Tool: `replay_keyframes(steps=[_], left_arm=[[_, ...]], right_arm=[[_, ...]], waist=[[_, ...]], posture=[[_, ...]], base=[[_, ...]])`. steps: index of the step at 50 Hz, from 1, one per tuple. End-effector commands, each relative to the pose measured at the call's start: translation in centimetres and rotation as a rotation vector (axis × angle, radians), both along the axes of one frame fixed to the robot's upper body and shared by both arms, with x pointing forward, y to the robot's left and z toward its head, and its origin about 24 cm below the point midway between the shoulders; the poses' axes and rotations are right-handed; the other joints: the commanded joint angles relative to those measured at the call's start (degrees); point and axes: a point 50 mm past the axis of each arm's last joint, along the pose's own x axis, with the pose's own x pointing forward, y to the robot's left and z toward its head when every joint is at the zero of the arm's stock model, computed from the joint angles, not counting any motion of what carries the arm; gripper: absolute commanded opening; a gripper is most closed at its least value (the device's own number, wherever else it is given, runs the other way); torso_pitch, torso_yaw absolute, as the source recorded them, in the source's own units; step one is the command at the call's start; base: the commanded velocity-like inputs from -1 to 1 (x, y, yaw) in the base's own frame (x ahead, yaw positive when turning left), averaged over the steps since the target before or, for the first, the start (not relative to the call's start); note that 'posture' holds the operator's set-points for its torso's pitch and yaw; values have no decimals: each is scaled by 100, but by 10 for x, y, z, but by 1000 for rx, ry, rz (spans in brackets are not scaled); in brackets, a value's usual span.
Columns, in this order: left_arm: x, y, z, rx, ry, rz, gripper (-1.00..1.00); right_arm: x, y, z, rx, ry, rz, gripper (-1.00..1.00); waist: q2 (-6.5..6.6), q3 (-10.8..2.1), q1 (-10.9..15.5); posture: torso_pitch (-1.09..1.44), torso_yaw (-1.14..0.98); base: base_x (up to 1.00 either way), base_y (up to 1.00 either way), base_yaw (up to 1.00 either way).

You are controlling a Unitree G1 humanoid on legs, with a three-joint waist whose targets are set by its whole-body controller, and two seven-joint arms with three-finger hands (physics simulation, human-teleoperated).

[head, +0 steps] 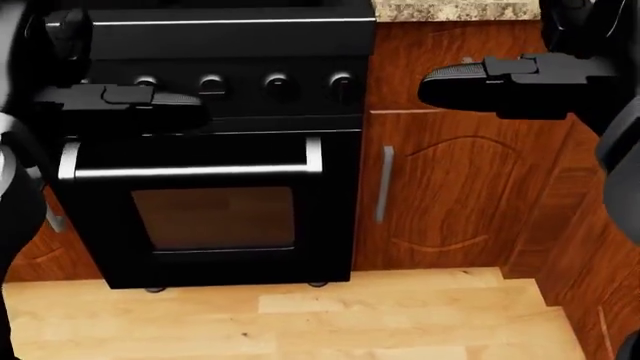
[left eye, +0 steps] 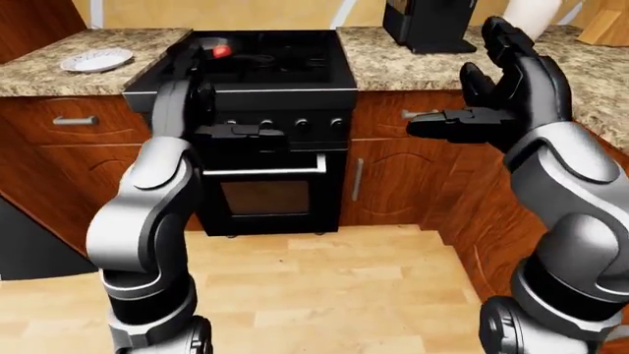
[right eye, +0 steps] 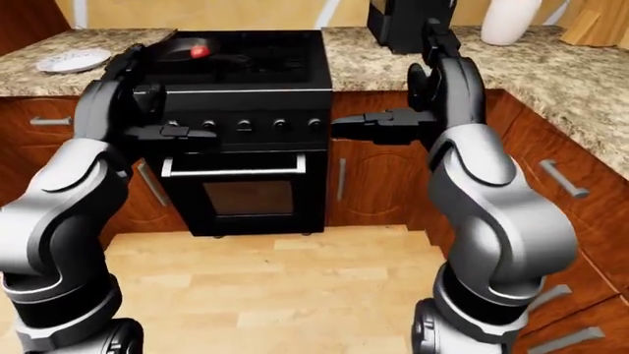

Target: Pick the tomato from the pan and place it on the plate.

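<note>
In the left-eye view a small red tomato (left eye: 221, 51) lies in a dark pan (left eye: 201, 49) on the top left of the black stove (left eye: 285, 70). A white plate (left eye: 95, 59) rests on the granite counter to the left of the stove. My left hand (left eye: 231, 92) is raised before the stove's left side, below and short of the pan, open and holding nothing. My right hand (left eye: 454, 81) hangs open at the same height, before the cabinet to the right of the stove. In the head view both hands show, as black shapes at the top.
A black coffee machine (left eye: 428, 26) and a white vase (right eye: 506, 21) stand on the counter (left eye: 413, 63) to the right of the stove. That counter turns along the right edge of the view. Wooden cabinets (head: 450, 187) flank the oven door (head: 215, 210), with wood floor (head: 300, 315) below.
</note>
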Motion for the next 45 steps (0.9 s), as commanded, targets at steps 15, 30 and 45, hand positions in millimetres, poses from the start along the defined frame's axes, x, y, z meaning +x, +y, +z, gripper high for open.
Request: replay_keyframes(steps=[15,30,45], left_arm=[[-10,1,28,-4,-134,2,100],[-9,0,27,-30,-127,-6,100],[-10,0,30,-47,-132,-12,100]], right_arm=[[-7,3,16,10,-102,13,100],[-9,4,17,2,-105,14,100],[-8,5,17,10,-103,26,100]], waist=[[198,-134,-26],[-240,-144,-6],[247,-162,-24]], posture=[[0,0],[0,0],[0,0]], base=[[12,0,0],[11,0,0],[10,0,0]])
